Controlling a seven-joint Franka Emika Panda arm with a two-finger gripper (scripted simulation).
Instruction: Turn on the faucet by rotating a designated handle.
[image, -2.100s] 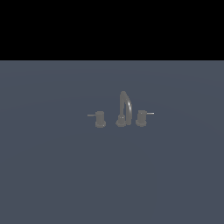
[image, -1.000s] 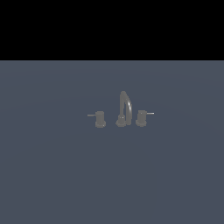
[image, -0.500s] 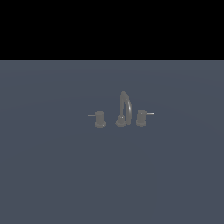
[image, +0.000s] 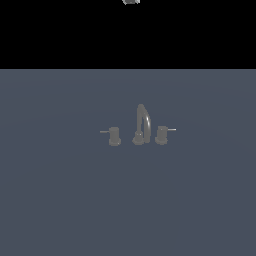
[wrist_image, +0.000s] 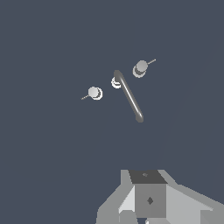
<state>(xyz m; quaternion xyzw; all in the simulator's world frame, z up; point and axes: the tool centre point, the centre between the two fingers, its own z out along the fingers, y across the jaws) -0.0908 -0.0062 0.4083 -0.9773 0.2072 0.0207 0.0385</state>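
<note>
The gripper (image: 131, 1) shows only as a small pale sliver at the upper edge of the exterior view, high above the floor (image: 60, 200) and well apart from everything on it. In the wrist view its grey body fills the lower edge, with a dark fingertip in frame, but I cannot tell whether the fingers are spread or pressed together. Nothing is seen held in it.

The faucet (image: 142, 124) stands far below the gripper, out ahead of the wrist camera, on the plain slate-blue floor. Its arched spout rises from a round base and curves forward; from the wrist view the spout (wrist_image: 129, 97) reads as a long dark bar running from the base toward the gripper.

The handle (image: 161, 134) sits just beside the spout base, on the exterior view's right, a short upright knob with a thin pale rod pointing out to that right. In the wrist view it is the knob farther from the gripper, its rod pointing away from the spout. The gripper is well apart from it, touching nothing.

The twin knob (image: 114, 135) stands on the other side of the spout, its rod pointing to the exterior view's left.
</note>
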